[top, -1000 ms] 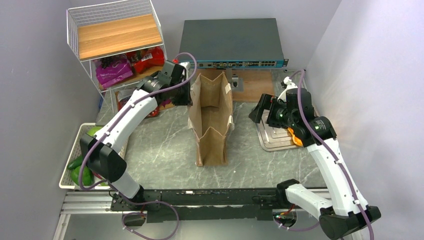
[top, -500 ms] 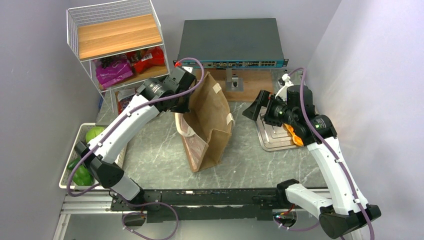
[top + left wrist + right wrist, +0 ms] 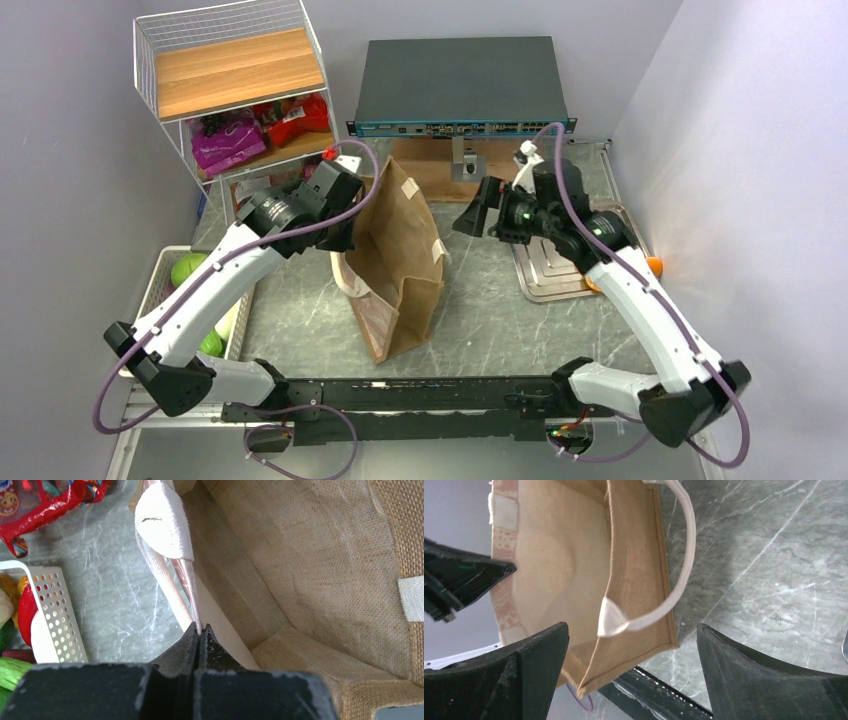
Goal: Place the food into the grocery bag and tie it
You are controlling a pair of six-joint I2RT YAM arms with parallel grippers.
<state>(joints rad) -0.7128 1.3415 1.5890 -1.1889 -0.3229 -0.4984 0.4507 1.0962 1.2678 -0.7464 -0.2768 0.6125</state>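
Since 1 second ago the grocery bag has tipped and slid from upright at the middle of the table toward its near-left part, and the right arm has swung off the tray toward the bag's mouth. The bag now leans left, its open top facing up and to the left. The left gripper has its jaws pressed fully together on the bag's left rim, pinching the wall where a cream handle is sewn on. The right gripper stands spread as wide as it goes, holding nothing, just beside the bag's right wall; whether it touches the bag cannot be told. On the wire shelf at the far-left corner lie the red snack packets and the purple packet. The cabbage sits in the basket at the left edge, partly behind the left arm. The carrot piece shows only as 2 orange tips, one on each side of the right arm.
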